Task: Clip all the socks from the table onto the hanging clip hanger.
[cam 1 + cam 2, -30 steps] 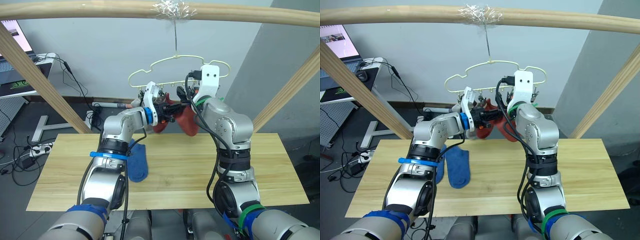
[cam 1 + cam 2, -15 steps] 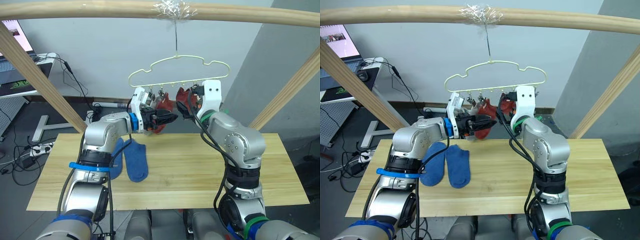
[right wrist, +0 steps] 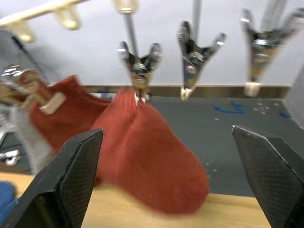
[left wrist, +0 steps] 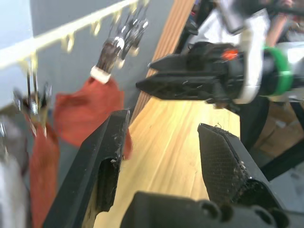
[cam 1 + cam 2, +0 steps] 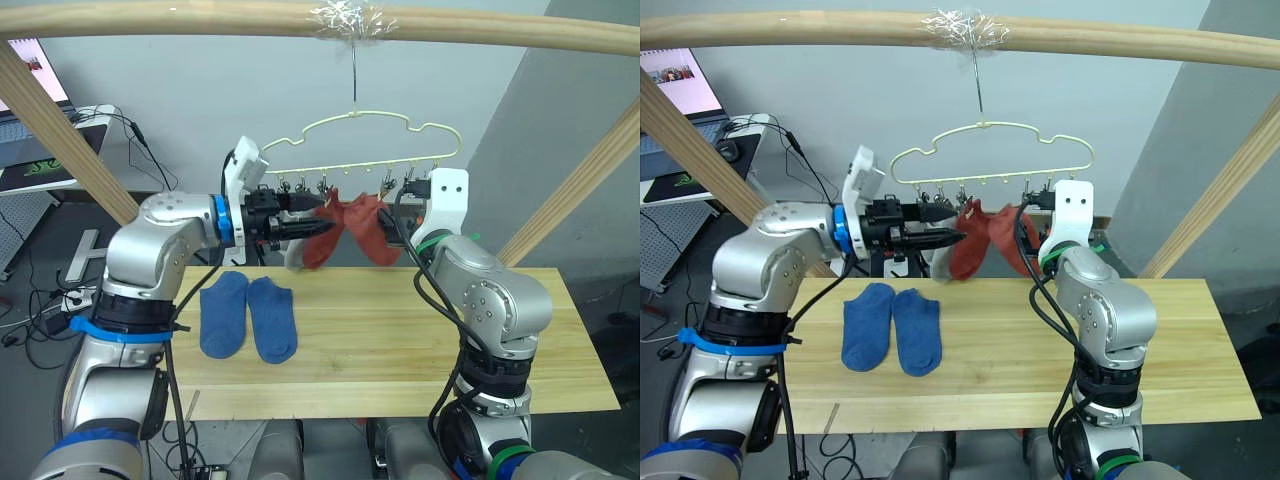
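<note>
two rust-red socks [image 5: 358,226] clipped on the clip hanger [image 5: 360,140]; left gripper [image 5: 318,228] part open and right gripper [image 3: 166,156] wide open, empty. next, judging: reaching for blue socks [image 5: 248,315] near the table's [image 5: 560,340] left edge.

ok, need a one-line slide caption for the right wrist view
Open right gripper faces a rust-red sock hanging from a clip on the clip hanger, two empty clips beside it.

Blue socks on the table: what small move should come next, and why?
Probably lower the open left gripper toward the two blue socks, which lie flat on the table. Both rust-red socks already hang clipped on the clip hanger, and some clips look free.
</note>
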### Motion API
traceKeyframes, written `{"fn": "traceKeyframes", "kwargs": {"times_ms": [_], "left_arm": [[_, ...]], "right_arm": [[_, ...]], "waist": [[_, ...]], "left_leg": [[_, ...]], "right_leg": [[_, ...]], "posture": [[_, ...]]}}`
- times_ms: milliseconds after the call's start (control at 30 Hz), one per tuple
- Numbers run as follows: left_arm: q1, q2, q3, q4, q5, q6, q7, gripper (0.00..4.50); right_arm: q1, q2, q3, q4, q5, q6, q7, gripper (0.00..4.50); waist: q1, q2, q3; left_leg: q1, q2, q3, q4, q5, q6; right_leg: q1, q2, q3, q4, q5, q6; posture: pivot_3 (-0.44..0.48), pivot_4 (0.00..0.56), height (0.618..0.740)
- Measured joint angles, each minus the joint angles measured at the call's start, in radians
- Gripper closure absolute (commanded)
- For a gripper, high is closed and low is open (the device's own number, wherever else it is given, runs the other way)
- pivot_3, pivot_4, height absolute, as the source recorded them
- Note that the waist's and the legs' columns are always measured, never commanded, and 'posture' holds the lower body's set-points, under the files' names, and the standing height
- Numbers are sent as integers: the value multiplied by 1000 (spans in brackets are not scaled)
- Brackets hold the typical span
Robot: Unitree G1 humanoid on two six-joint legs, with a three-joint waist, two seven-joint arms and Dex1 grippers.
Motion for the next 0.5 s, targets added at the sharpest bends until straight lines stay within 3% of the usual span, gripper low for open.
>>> {"fn": "traceKeyframes", "kwargs": {"times_ms": [133,267,500], "left_arm": [[-49,8,0,26,0,-41,-42,1879],[-79,9,-1,58,4,-63,-63,1855],[-91,14,-1,80,15,-82,-69,1855]], "right_arm": [[0,10,-13,0,-10,-18,-15,7],[0,11,-13,0,-20,-29,-28,913],[-3,13,-11,1,-21,-47,-27,913]], "waist": [[0,0,0],[0,0,0],[0,0,0]], "left_leg": [[0,0,0,0,0,0],[0,0,0,0,0,0],[0,0,0,0,0,0]], "right_leg": [[0,0,0,0,0,0],[0,0,0,0,0,0],[0,0,0,0,0,0]], "posture": [[57,164,740],[55,159,740],[59,156,740]]}}
